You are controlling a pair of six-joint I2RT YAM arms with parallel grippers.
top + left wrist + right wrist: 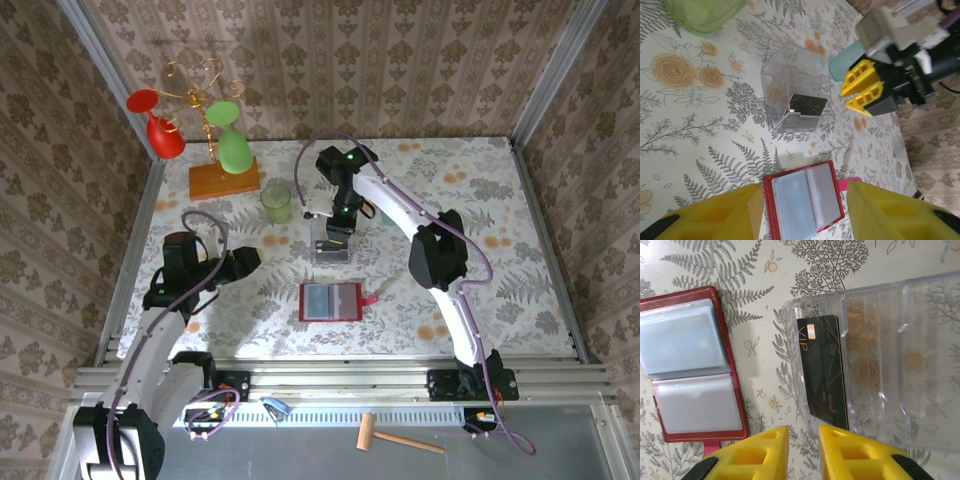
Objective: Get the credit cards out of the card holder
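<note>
The red card holder (330,301) lies open and flat in the middle of the table, its clear pockets up. A bluish credit card (795,200) shows through one pocket (682,342). Just behind it stands a clear plastic box (332,243) with a black VIP card (822,370) leaning in its first slot (807,106). My right gripper (802,450) hovers over the box's near edge, its yellow fingers (862,90) a little apart with nothing between them. My left gripper (805,215) is half open above the card holder (832,200), holding nothing.
A green cup (277,201) stands left of the box. A wooden stand (224,180) at the back left carries a red and a green glass. A pale teal object (842,62) sits by the right gripper. A wooden mallet (400,436) lies on the front rail.
</note>
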